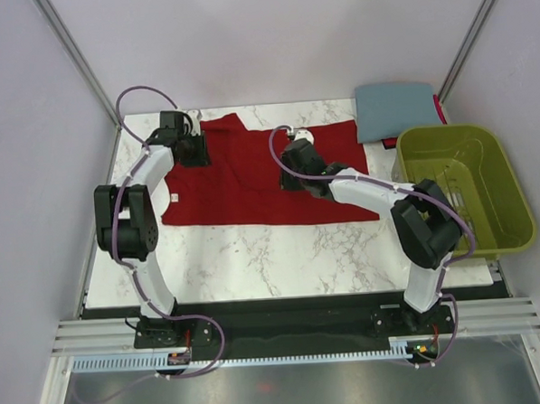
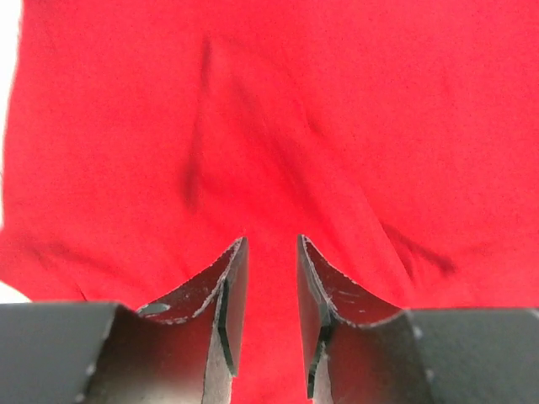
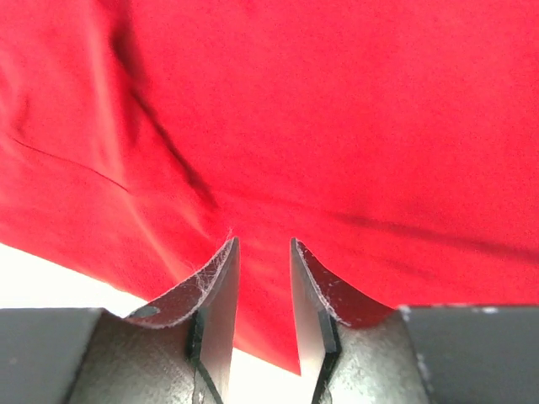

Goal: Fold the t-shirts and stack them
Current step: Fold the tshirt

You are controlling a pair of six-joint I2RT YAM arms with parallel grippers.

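Hovering over the dark red cloth t-shirt [image 1: 251, 180] spread flat below, your left gripper [image 2: 272, 244] and right gripper [image 3: 264, 244] stand parted, gripping nothing; pinch both edges evenly before folding. Folded slate blue-grey cloth t-shirt [image 1: 394, 109] lies beyond.

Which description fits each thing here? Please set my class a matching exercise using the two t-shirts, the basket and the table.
Things:
1. red t-shirt
2. grey-blue t-shirt
3. basket
4. table

Descriptions:
A. olive green, empty
B. white marble pattern
C. folded, at the far right corner
D. spread flat, mid-table

Pairs: 1-D, 2-C, 3-A, 4-B
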